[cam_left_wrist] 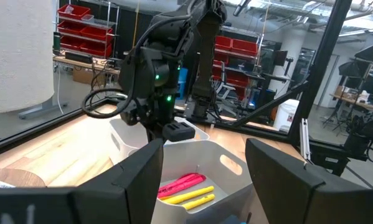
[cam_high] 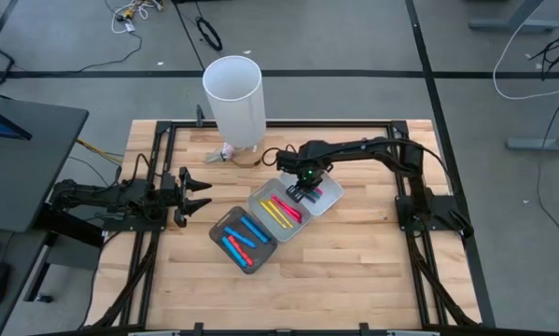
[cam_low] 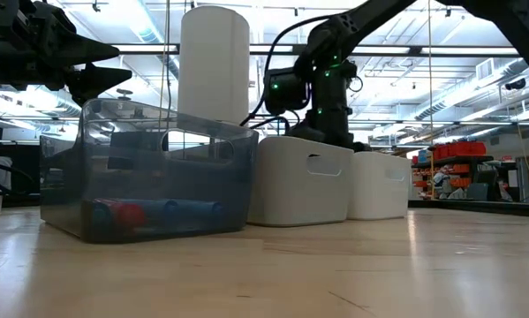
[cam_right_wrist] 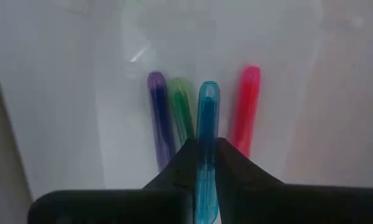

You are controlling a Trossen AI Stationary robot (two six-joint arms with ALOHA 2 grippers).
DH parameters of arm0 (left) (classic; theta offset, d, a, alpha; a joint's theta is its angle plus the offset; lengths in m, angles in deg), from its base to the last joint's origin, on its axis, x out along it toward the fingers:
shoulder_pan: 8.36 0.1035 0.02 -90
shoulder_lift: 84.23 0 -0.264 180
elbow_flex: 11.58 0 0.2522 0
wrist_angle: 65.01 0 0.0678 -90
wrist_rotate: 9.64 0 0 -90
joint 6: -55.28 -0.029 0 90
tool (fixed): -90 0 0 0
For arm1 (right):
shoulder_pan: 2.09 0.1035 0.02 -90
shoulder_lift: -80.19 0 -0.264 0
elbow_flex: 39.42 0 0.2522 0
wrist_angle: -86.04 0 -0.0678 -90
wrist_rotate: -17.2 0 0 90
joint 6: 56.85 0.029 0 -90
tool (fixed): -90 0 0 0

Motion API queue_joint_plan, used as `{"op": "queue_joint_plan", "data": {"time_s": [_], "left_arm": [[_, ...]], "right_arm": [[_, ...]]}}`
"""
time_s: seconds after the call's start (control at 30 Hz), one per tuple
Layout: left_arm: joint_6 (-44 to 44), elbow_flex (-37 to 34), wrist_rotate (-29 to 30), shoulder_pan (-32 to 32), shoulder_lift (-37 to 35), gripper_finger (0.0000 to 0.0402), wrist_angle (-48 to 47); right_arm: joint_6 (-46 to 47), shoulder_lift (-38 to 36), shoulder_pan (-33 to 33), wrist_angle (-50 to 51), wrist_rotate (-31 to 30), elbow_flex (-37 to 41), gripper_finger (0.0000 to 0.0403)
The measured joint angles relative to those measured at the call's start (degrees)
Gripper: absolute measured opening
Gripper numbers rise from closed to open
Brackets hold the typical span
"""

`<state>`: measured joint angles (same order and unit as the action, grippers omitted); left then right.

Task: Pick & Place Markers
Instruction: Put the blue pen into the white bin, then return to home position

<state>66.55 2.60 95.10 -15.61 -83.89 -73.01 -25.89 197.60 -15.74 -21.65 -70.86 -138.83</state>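
Over the far white tray [cam_high: 328, 193]: right gripper [cam_high: 304, 194], pointing straight down, its arm reaching in from the table's right edge and bent at the elbow near the far edge.
Right claw: clenched on a light-blue marker [cam_right_wrist: 206, 149], pinched between both dark fingers [cam_right_wrist: 174, 169] and held lengthwise along them.
Beneath the held marker: purple marker [cam_right_wrist: 159, 118], green marker [cam_right_wrist: 182, 112] and pink marker [cam_right_wrist: 246, 106], lying side by side on the white tray floor.
Middle white tray [cam_high: 277, 213]: yellow markers [cam_high: 275, 214] and pink markers [cam_high: 286, 206] lying parallel, touching the far tray's side.
Dark tray [cam_high: 219, 228]: blue markers [cam_high: 252, 230] and one red marker [cam_high: 235, 248], nearest the table's front edge of the three trays.
Left gripper [cam_high: 202, 188]: near the table's left edge, arm stretched level above the wood, pointing toward the trays.
Left claw: released, fingers spread wide, nothing between them.
White cylinder [cam_high: 233, 100]: upright at the table's far edge.
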Motion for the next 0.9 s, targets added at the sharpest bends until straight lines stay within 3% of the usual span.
{"op": "queue_joint_plan", "data": {"time_s": [0.33, 0.7, 0.9], "left_arm": [[0.04, -0.01, 0.00, 0.00, 0.01, 0.0234, -0.02], [0.03, -0.01, 0.00, 0.00, 0.02, 0.0234, 0.00], [0.00, -0.01, 0.00, 0.00, 0.02, 0.0234, -0.02]], "right_arm": [[-0.04, 0.87, -0.02, -0.05, 0.07, -0.04, 0.0035], [-0.47, 0.14, -0.20, 0.60, 0.54, -0.04, 0.0158], [-1.36, -1.84, -0.89, 1.12, 0.97, -0.04, 0.0198]]}}
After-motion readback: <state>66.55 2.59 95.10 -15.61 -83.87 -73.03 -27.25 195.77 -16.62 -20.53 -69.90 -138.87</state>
